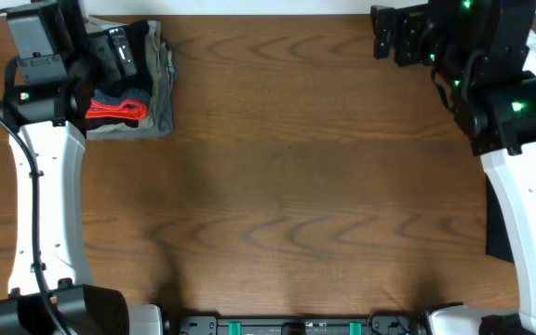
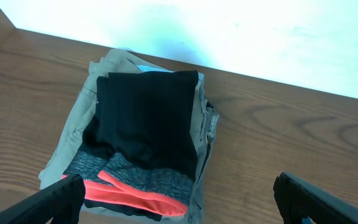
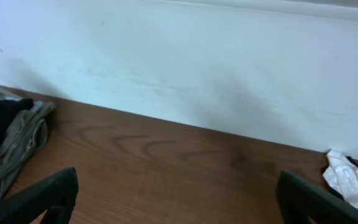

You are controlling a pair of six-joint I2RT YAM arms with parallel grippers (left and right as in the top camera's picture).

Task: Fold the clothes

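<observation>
The folded black leggings (image 2: 145, 118) lie as a small bundle with a grey-and-red waistband (image 2: 135, 193) on top of folded khaki trousers (image 2: 73, 149). The stack sits at the table's far left corner in the overhead view (image 1: 124, 98), partly under my left arm. My left gripper (image 2: 179, 202) is open and empty, its fingers wide apart high above the bundle. My right gripper (image 3: 179, 199) is open and empty over bare table at the far right (image 1: 394, 37). The stack's edge shows at the left of the right wrist view (image 3: 8, 140).
A white printed T-shirt (image 3: 353, 180) lies at the table's far right by the wall. A white wall (image 3: 179, 62) runs along the table's back edge. A dark strip (image 1: 498, 223) shows beside the right arm at the table's right edge.
</observation>
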